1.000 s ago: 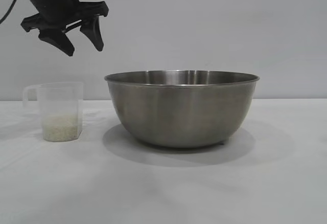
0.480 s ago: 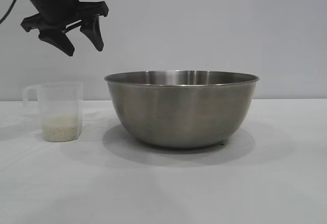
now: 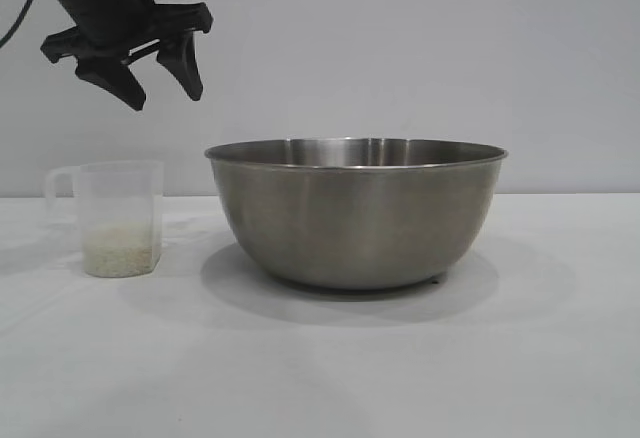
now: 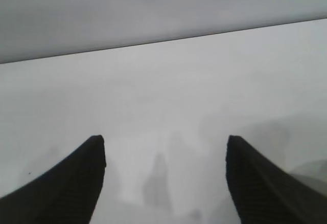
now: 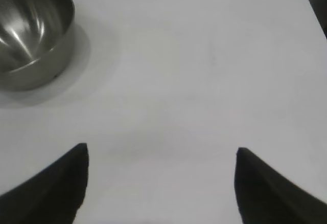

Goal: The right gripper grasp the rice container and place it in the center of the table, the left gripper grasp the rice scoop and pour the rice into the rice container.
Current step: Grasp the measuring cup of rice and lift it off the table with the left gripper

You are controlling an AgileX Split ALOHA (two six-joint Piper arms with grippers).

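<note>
The table (image 3: 560, 358), wide, white and unmarked, carries the rice container (image 3: 356, 213), a big brushed-steel bowl with a thin rolled rim, standing upright at the middle. The left gripper (image 3: 160, 86) hangs in the air above the rice scoop (image 3: 118, 218), fingers spread apart and holding nothing. The scoop, a small clear cup with a loop handle, stands upright just beside the bowl, apart from it, with a pale layer of rice (image 3: 121, 246) in its bottom.

Only the right wrist view shows the right gripper (image 5: 161, 183): fingers wide apart, empty, over bare table, well away from the bowl. The left wrist view shows only bare table between its fingers.

Compared with a second ago, nothing in the exterior view has shifted.
</note>
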